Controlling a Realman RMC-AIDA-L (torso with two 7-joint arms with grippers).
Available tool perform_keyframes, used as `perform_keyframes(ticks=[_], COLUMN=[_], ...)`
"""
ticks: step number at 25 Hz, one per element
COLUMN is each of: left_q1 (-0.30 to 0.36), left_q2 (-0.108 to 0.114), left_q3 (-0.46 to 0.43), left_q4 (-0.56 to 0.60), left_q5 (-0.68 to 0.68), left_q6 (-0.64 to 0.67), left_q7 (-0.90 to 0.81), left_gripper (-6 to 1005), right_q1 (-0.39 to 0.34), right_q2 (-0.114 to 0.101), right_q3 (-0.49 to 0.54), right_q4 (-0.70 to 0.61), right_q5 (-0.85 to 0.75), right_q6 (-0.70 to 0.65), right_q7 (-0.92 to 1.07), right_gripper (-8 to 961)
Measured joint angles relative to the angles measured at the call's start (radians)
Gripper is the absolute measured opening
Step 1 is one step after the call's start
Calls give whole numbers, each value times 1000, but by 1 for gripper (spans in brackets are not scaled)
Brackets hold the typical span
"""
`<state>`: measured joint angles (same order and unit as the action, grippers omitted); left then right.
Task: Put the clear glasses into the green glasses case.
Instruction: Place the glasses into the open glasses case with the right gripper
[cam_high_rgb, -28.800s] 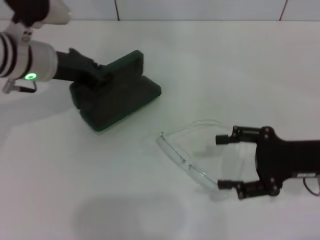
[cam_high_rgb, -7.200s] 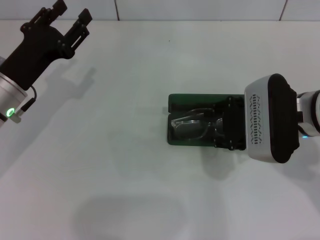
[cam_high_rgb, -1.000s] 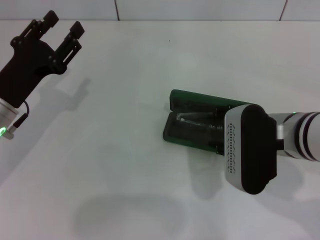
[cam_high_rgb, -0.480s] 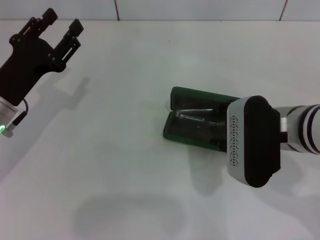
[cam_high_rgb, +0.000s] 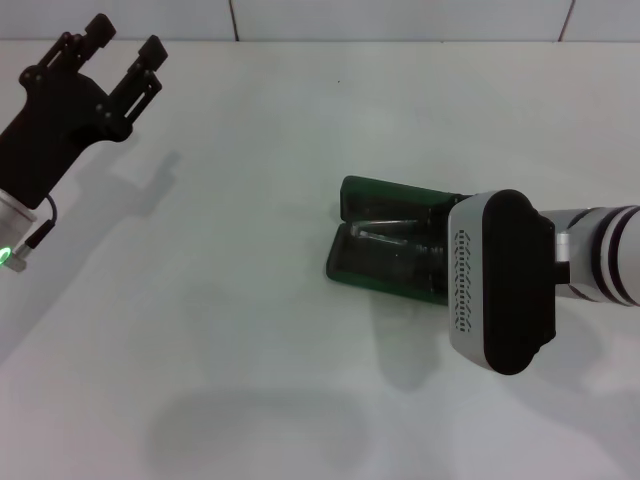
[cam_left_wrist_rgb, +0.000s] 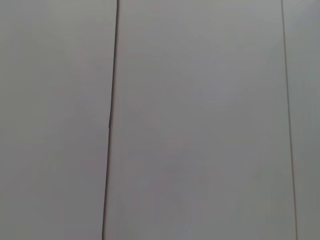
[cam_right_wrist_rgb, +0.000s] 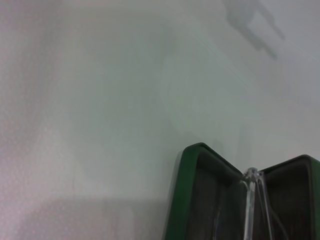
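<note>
The green glasses case (cam_high_rgb: 372, 262) lies right of the table's middle, its lid (cam_high_rgb: 385, 195) tilted up partway over the base. Inside, part of the clear glasses (cam_high_rgb: 385, 236) shows against the dark lining. My right gripper (cam_high_rgb: 440, 262) is at the case's right end, mostly hidden under the grey wrist housing (cam_high_rgb: 500, 282). In the right wrist view the green glasses case (cam_right_wrist_rgb: 197, 200) stands half open like a book, with a clear arm of the clear glasses (cam_right_wrist_rgb: 252, 185) sticking up at the fold. My left gripper (cam_high_rgb: 124, 40) is held open above the far left corner, holding nothing.
The white table (cam_high_rgb: 230, 330) runs wide to the left and front of the case. A tiled wall (cam_left_wrist_rgb: 200, 120) fills the left wrist view. The left arm's shadow (cam_high_rgb: 150, 185) falls on the table near the far left.
The right wrist has shifted slightly upward in the picture beside the case. The lid stays partly raised. The left arm has moved up and away from the case.
</note>
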<state>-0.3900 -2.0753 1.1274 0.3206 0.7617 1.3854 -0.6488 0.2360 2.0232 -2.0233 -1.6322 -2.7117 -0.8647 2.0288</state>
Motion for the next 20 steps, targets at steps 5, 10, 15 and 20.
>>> perform_keyframes(ticks=[5, 10, 15, 20], left_q1=[0, 1, 4, 9], left_q2=[2, 4, 6, 9], left_q3=[0, 0, 0, 0], left_q4=[0, 0, 0, 0], left_q5=[-2, -3, -4, -4], left_q6=[0, 1, 1, 4], left_q7=[0, 0, 0, 0], left_gripper=[639, 639, 639, 639], right_q1=[0, 0, 2, 0], right_q2=[0, 0, -1, -2], right_q3=[-3, -13, -9, -3], right_q4=[-3, -10, -42, -58], right_q5=[7, 16, 74, 93], right_q6=[-6, -12, -83, -99], right_q7=[-11, -14, -48, -56], right_gripper=[380, 298, 301, 303])
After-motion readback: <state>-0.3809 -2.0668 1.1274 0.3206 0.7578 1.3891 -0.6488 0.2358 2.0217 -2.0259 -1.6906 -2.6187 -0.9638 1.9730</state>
